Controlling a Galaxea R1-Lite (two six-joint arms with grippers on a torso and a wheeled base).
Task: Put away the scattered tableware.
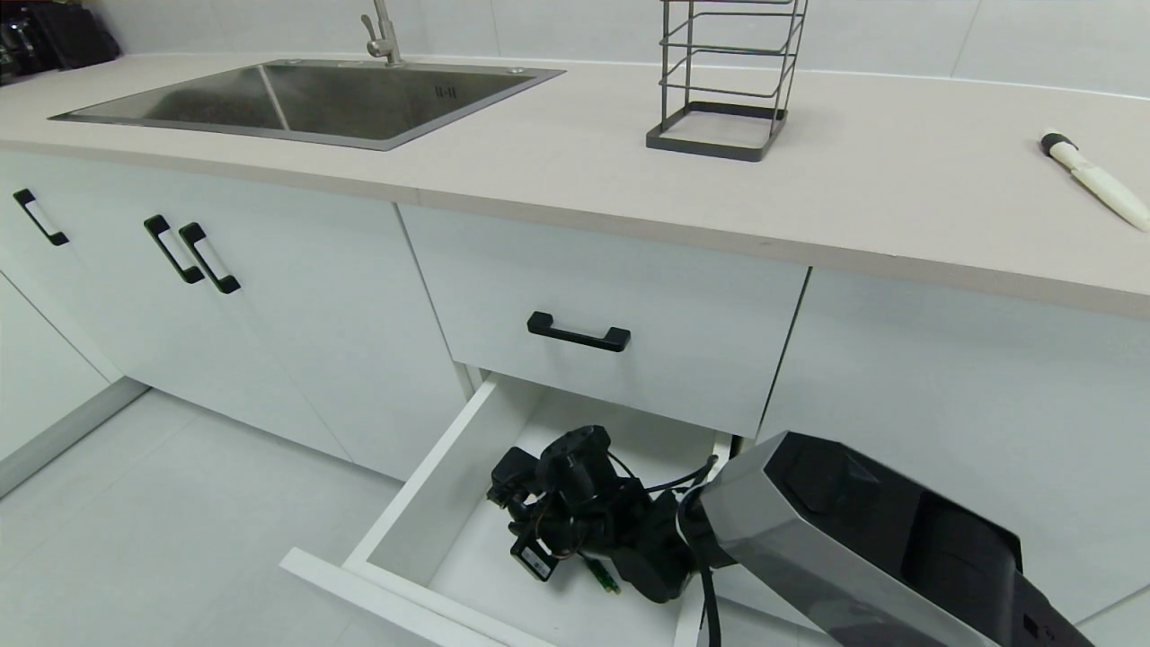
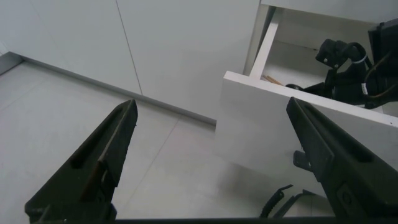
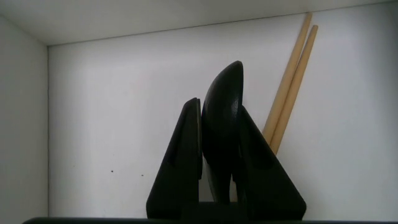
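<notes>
The lower drawer (image 1: 418, 481) is pulled out, and my right gripper (image 1: 526, 526) is down inside it. In the right wrist view the gripper (image 3: 217, 130) is shut on a black spoon (image 3: 222, 99), held on edge above the white drawer floor (image 3: 112, 124). A pair of wooden chopsticks (image 3: 289, 84) lies on that floor just beside the spoon. My left gripper (image 2: 211, 155) hangs open over the floor tiles, facing the drawer front (image 2: 292, 124), with nothing between its fingers. A cream-handled utensil with a black end (image 1: 1094, 180) lies on the counter at the far right.
A dark wire rack (image 1: 726, 85) stands on the counter (image 1: 539, 171), with a steel sink (image 1: 310, 99) and tap to its left. A shut drawer with a black handle (image 1: 578, 334) sits right above the pulled-out one. Cabinet doors run along the left.
</notes>
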